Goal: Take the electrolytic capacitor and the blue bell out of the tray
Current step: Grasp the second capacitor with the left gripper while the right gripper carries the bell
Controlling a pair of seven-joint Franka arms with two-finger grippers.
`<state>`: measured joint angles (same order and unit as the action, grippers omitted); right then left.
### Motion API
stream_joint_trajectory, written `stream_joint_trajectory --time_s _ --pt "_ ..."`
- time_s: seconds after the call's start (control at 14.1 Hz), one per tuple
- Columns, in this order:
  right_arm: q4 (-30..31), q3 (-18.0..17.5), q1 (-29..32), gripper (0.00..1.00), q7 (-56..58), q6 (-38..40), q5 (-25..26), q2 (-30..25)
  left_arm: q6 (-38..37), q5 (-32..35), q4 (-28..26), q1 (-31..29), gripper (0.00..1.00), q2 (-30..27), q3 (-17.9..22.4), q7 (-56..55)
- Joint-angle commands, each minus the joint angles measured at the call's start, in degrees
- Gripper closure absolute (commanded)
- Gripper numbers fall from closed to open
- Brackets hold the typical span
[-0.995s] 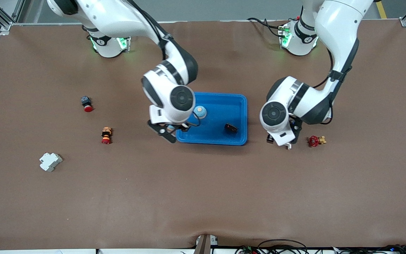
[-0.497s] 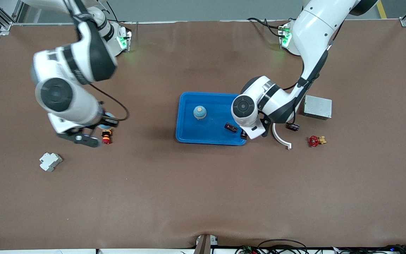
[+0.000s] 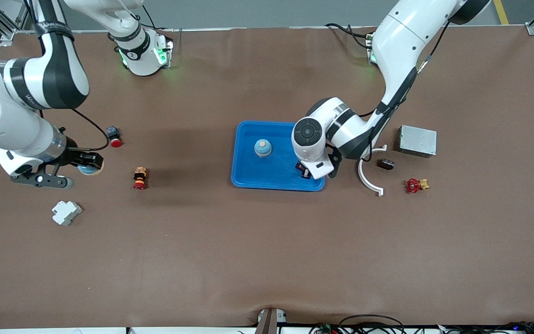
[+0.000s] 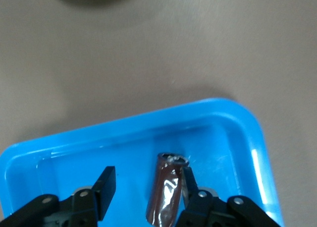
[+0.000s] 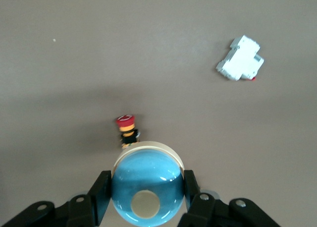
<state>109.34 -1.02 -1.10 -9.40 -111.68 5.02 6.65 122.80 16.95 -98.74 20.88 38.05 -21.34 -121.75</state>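
The blue tray (image 3: 248, 178) sits mid-table and holds a blue bell (image 3: 263, 147) and a brown capacitor (image 3: 299, 165). My left gripper (image 3: 305, 172) is low over the tray's corner toward the left arm's end, jaws open. In the left wrist view the capacitor (image 4: 168, 192) lies on the tray floor (image 4: 74, 162) against one finger (image 4: 189, 185), and the other finger stands apart. My right gripper (image 3: 88, 165) is shut on a second blue bell (image 5: 147, 190), over bare table near the right arm's end.
A second capacitor (image 3: 385, 163), a white curved piece (image 3: 369, 180), a red valve (image 3: 415, 185) and a grey box (image 3: 417, 140) lie toward the left arm's end. Two red push buttons (image 3: 114, 136) (image 3: 140, 178) and a white breaker (image 3: 66, 212) lie near the right gripper.
My right arm swung from the tray's edge toward its own end of the table, carrying the blue bell. My left gripper moved from the curved piece to over the tray's capacitor.
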Motion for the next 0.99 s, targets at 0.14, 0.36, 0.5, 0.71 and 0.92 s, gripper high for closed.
stream_joint_trajectory --time_s 0.14,0.36,0.5,0.71,0.92 --pt "12.8 -1.4 5.2 1.00 5.6 -11.1 0.5 -5.0 3.9 -0.9 1.0 0.6 0.58 2.0 0.1 -0.9" --pt "18.3 -1.4 7.8 1.00 7.8 -18.5 0.4 -4.9 5.1 -0.9 1.0 0.8 0.65 2.6 0.1 -0.9" --pt "20.7 -1.4 9.2 1.00 8.0 -22.2 0.3 -4.5 5.3 -0.8 1.0 1.0 0.64 2.7 0.1 -0.8" --pt "22.6 -1.4 10.3 1.00 8.0 -24.7 -0.9 -3.7 5.8 -0.6 1.0 1.0 0.70 3.2 0.1 -0.8" --pt "22.7 -1.4 10.6 1.00 8.2 -25.0 -3.9 -1.9 6.5 -0.8 1.0 0.8 1.00 2.8 0.1 -0.8"
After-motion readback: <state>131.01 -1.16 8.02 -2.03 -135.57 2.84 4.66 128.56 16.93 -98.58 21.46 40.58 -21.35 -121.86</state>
